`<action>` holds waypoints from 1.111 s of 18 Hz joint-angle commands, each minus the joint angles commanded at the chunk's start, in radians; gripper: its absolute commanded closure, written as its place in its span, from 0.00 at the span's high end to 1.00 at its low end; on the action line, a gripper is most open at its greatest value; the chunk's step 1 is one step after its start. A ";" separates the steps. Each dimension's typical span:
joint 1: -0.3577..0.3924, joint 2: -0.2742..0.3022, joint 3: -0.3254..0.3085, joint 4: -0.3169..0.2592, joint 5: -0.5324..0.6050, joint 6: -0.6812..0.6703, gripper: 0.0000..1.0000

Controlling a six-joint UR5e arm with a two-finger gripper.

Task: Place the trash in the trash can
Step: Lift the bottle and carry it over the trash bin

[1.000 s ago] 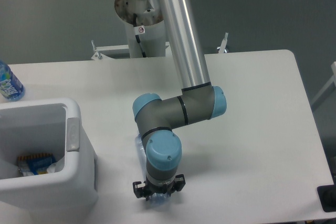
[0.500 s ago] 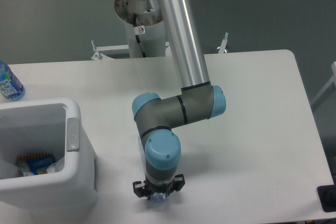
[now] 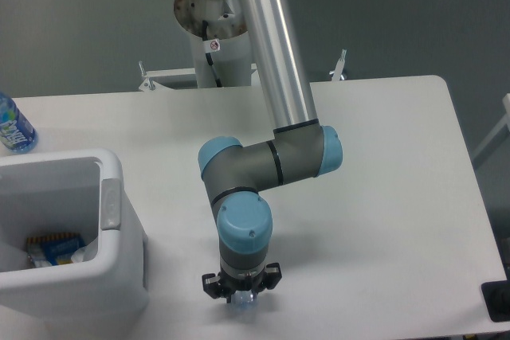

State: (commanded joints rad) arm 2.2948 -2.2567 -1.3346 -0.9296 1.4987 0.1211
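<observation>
The white table (image 3: 382,165) fills most of the view, and my arm (image 3: 271,45) reaches down over it from the mount at the far edge, a long silver tube that bends at grey and blue joints above the near side. At the near left corner stands the trash can (image 3: 119,220), a white boxy bin with a thick rounded rim and a grey tab on the side facing me. Inside it, low near the front, I see a blue-and-orange packet (image 3: 54,248) with something whitish just beside it. At the far left edge of the table an upright bottle with a blue label (image 3: 14,129) is partly cut off by the frame. My gripper (image 3: 241,298) points straight down near the front edge, well apart from the bin. A bit of clear plastic bottle (image 3: 242,300) shows right under my fingers, and my wrist hides the rest. I cannot tell whether my fingers are closed on it.
</observation>
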 joint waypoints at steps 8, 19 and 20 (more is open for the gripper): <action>0.060 0.150 0.106 0.034 -0.049 -0.012 0.55; 0.062 0.259 0.218 0.107 -0.202 -0.192 0.55; 0.043 0.266 0.218 0.109 -0.204 -0.196 0.54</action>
State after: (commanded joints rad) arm 2.3380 -1.9912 -1.1167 -0.8207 1.2947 -0.0751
